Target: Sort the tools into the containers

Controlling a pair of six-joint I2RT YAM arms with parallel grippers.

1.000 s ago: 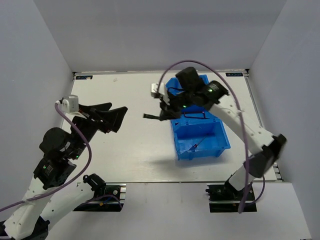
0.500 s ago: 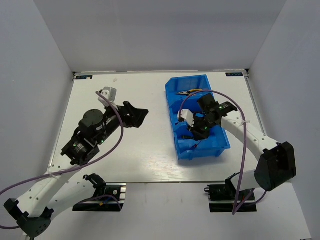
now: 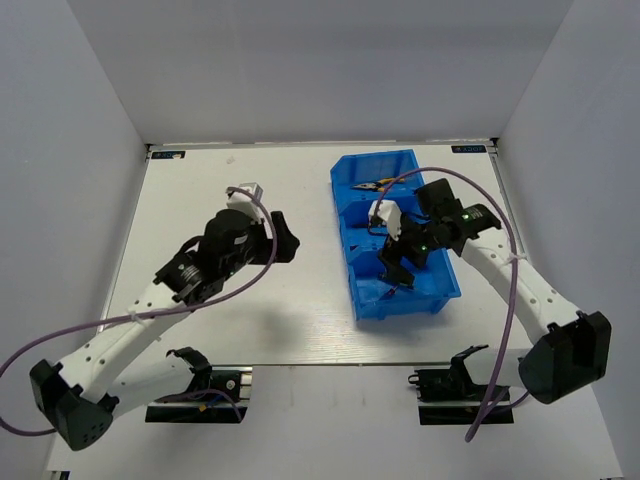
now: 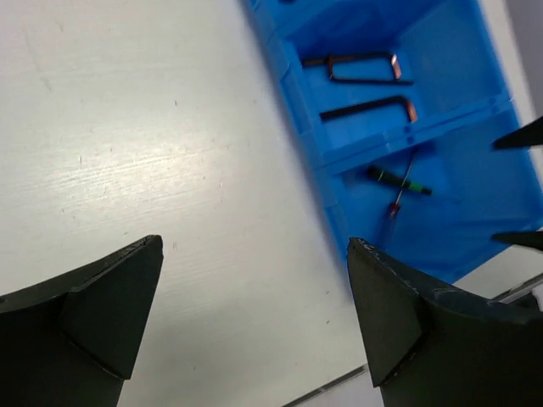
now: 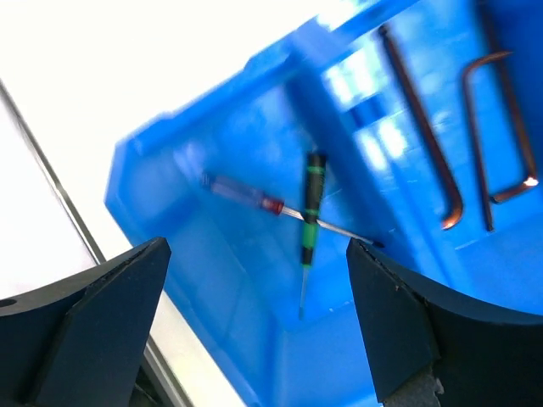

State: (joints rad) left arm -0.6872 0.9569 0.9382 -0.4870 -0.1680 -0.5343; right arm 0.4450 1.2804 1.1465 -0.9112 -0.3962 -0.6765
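The blue containers stand right of the table's middle, three compartments in a row. Yellow-handled pliers lie in the far one. Three dark hex keys rest in the middle one. In the near one a green-and-black screwdriver lies crossed over a red-handled screwdriver. My right gripper hangs open over that near compartment with nothing between its fingers. My left gripper is open above bare table, left of the containers.
White walls enclose the table on three sides. A metal rail runs along the near edge by the arm bases. Purple cables loop off both arms.
My right gripper carried a dark tool from left of the containers down into the near compartment and has opened. The left arm has swung right, toward the table's middle.
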